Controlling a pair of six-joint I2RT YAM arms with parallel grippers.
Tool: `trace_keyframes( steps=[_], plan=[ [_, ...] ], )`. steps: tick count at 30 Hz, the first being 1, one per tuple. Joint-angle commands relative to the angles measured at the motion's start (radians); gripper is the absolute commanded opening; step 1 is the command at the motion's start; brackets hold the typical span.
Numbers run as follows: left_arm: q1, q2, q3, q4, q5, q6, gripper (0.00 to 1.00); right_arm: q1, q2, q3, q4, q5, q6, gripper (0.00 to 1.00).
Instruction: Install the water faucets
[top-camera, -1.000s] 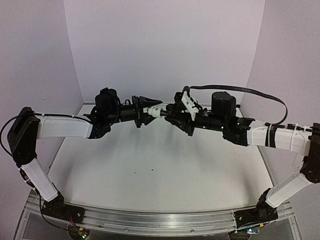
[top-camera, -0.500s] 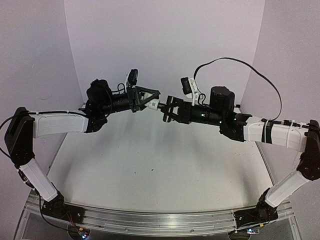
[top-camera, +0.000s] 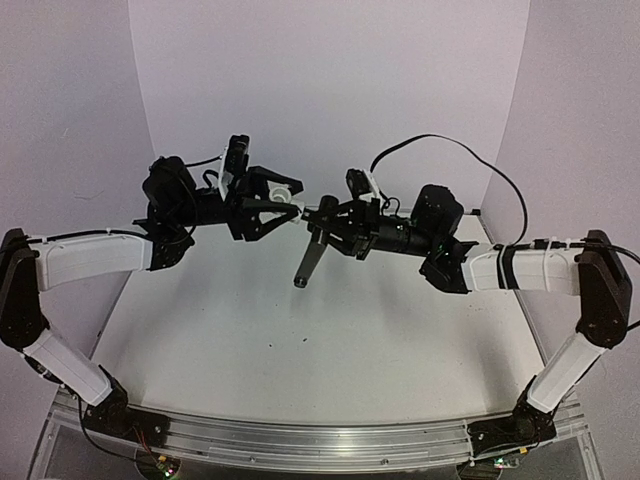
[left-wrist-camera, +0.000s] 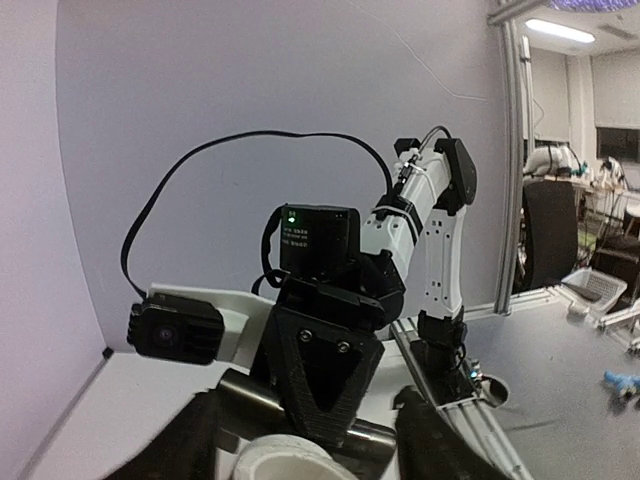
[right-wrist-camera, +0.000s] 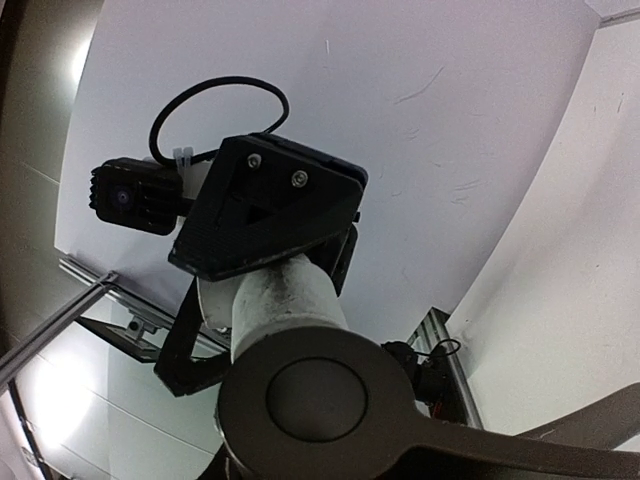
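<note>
My left gripper (top-camera: 284, 205) is open around the white fitting (top-camera: 277, 189), held high above the table. My right gripper (top-camera: 327, 220) is shut on the crossbar end of the black spout (top-camera: 311, 252), whose stem hangs down to the left. The two parts meet end to end between the grippers. In the left wrist view the white fitting (left-wrist-camera: 281, 460) sits at the bottom edge against the dark metal bar (left-wrist-camera: 372, 436). In the right wrist view the spout's round dark end (right-wrist-camera: 320, 398) presses on the white fitting (right-wrist-camera: 285, 299); my own right fingers are hidden behind it.
The white table (top-camera: 300, 350) lies below both arms, with pale walls at the back and sides. The right arm's black cable (top-camera: 450, 150) loops above its wrist. An aluminium rail (top-camera: 300, 440) runs along the near edge.
Both wrists have turned and the left arm has drawn back to the left. The spout's stem, hidden before, now hangs down below the right gripper. The right grip has held; the left gripper has opened.
</note>
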Motion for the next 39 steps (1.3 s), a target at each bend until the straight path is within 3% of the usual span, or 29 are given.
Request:
trace_keyframes(
  steps=[1, 4, 8, 14, 16, 20, 23, 27, 33, 37, 39],
  plan=[
    [-0.002, -0.121, -0.092, 0.0, -0.08, -0.13, 0.8, -0.028, -0.106, 0.022, 0.024, 0.023, -0.235, 0.0],
    [-0.001, -0.216, -0.182, -0.014, -0.104, -0.199, 0.99, -0.036, -0.129, 0.057, -0.147, 0.043, -0.46, 0.0],
    [0.0, -0.319, -0.235, -0.12, -0.174, -0.27, 1.0, -0.036, -0.144, 0.138, -0.439, 0.116, -0.801, 0.0],
    [0.018, -0.33, -0.1, -0.597, -0.426, -0.394, 1.0, -0.033, -0.178, 0.12, -0.576, 0.26, -1.207, 0.0],
    [0.053, -0.291, -0.076, -0.632, -0.394, -0.517, 0.98, -0.017, -0.196, 0.082, -0.57, 0.311, -1.334, 0.0],
    [0.085, -0.156, -0.019, -0.633, -0.197, -0.716, 0.93, 0.032, -0.231, 0.009, -0.541, 0.427, -1.54, 0.0],
    [0.081, -0.095, 0.016, -0.624, -0.126, -0.763, 0.96, 0.039, -0.24, -0.002, -0.54, 0.463, -1.574, 0.0],
    [0.043, -0.071, 0.026, -0.595, -0.124, -0.661, 1.0, 0.041, -0.241, -0.01, -0.526, 0.414, -1.538, 0.0],
    [-0.013, 0.015, 0.064, -0.555, -0.052, -0.624, 1.0, 0.043, -0.252, -0.035, -0.46, 0.368, -1.478, 0.0],
    [-0.054, 0.062, 0.1, -0.547, -0.015, -0.585, 0.93, 0.042, -0.253, -0.035, -0.444, 0.349, -1.449, 0.0],
    [-0.056, 0.08, 0.112, -0.544, -0.012, -0.578, 0.83, 0.043, -0.258, -0.036, -0.436, 0.33, -1.428, 0.0]
  ],
)
